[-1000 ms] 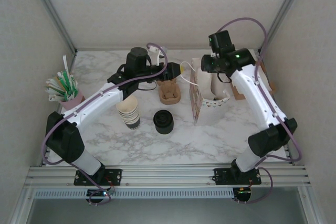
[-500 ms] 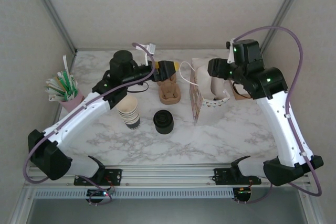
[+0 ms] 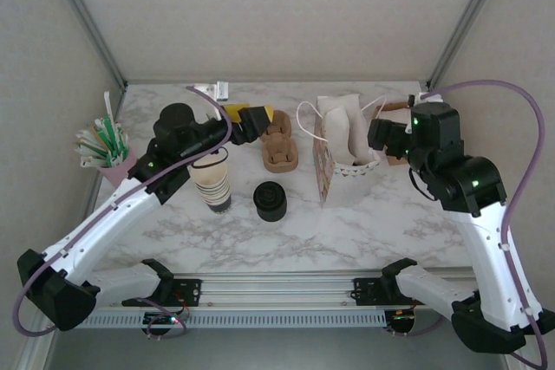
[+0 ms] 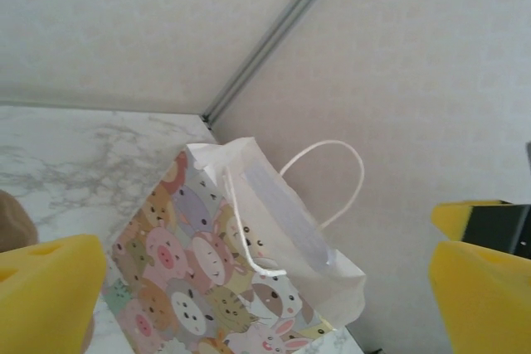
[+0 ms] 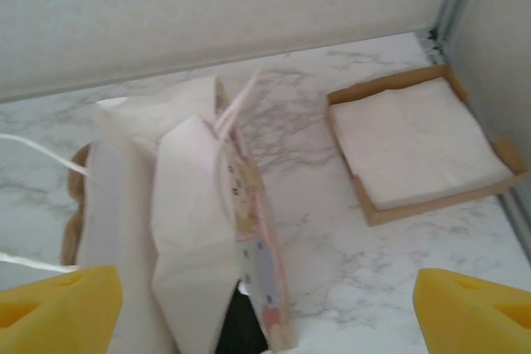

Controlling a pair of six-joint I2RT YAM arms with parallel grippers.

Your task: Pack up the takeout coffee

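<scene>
Your left pincer (image 3: 250, 116) and right pincer (image 3: 380, 133) hang released on either side of the bag (image 3: 342, 140) — the dark shape inside is probably the takeout coffee (image 5: 238, 322), so packing looks done.

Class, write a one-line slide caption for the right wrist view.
Open right gripper looks down on the open cartoon-print paper bag, a stack of white napkins beside it.

Backs the left pincer (image 3: 253, 119) off the brown cup carrier (image 3: 280, 146), parks it just left of it. Drops the left arm (image 3: 113, 214) low toward the near-left corner of the bench (image 3: 347, 223). Withdraws the right pincer (image 3: 379, 134) from over the paper bag (image 3: 342, 140) to just beside its right side. Rears the right arm (image 3: 486, 240) up and out to the near right. Leaves carrier top and bag mouth uncovered from above.
</scene>
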